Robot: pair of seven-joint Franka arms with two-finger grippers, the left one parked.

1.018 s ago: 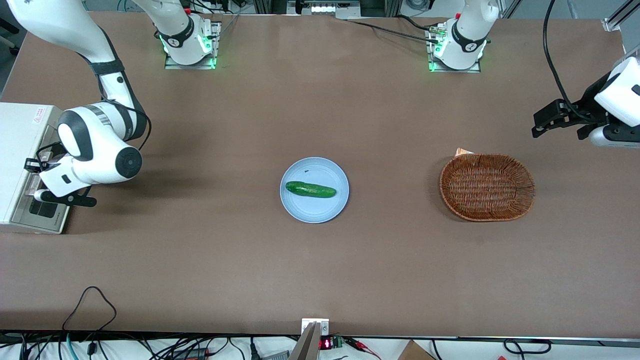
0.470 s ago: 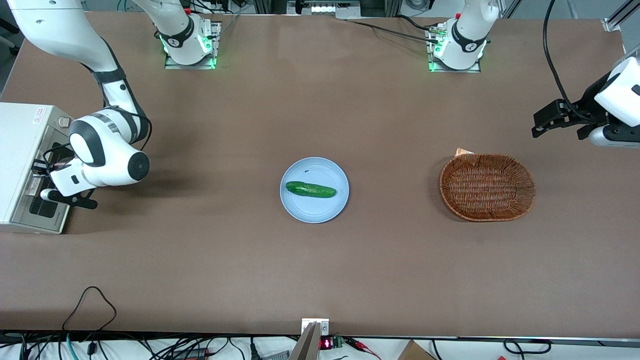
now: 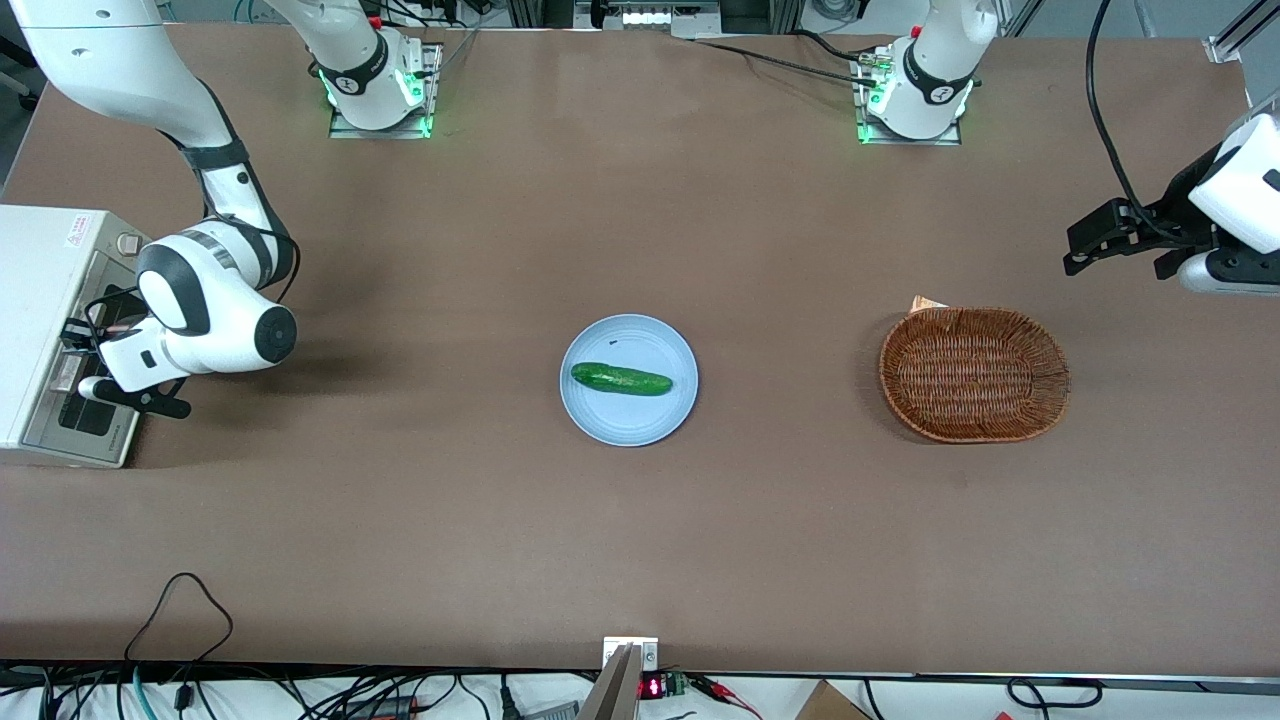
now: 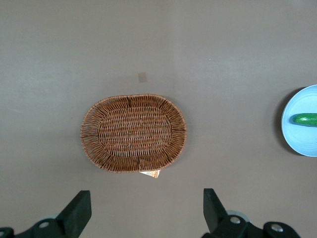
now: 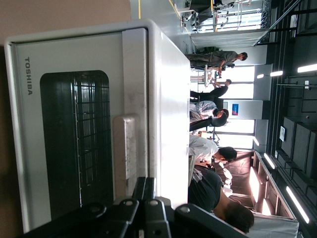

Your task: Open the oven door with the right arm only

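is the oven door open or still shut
Shut: in the right wrist view the oven door sits flush in the white oven's front, with the gripper at its pale handle.

Reads "TOSHIBA" in dark capitals on the pale frame of the oven door (image 5: 74,144), printed along the frame's edge beside the dark glass window. Small red-marked sticker on the toaster oven's (image 3: 45,300) top panel, too small to make out. Nothing else legible.

White oven (image 5: 163,99), dark gridded door (image 5: 74,139); green cucumber (image 3: 621,380), pale-blue plate (image 3: 600,420); basket (image 3: 974,374) probably brown wicker.
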